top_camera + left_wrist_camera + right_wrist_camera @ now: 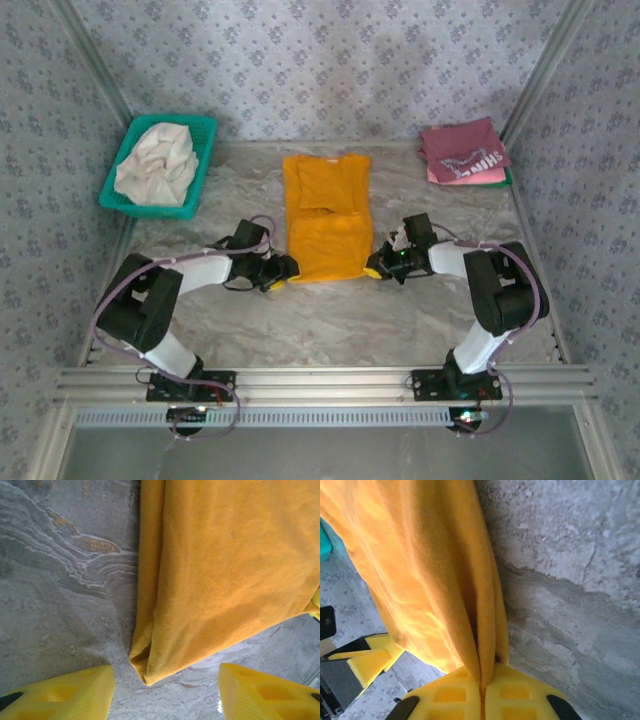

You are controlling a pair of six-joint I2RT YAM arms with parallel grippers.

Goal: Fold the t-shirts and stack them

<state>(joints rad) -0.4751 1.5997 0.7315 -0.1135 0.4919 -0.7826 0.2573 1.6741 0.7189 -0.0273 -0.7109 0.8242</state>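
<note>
The mustard-yellow t-shirt (325,215) lies partly folded in the middle of the table. My left gripper (283,270) is open at the shirt's near left corner (145,667), and that corner lies between its two yellow fingers (65,692) without touching them. My right gripper (376,268) is shut on the near right edge of the yellow shirt (485,645), with the cloth pinched between its pads. A folded maroon t-shirt (462,150) with white lettering rests on a pink one (440,177) at the back right.
A teal basket (120,195) holding a crumpled cream cloth (156,163) stands at the back left. Patterned walls close in the marble table top (330,320) on three sides. A metal rail (320,385) runs along the near edge.
</note>
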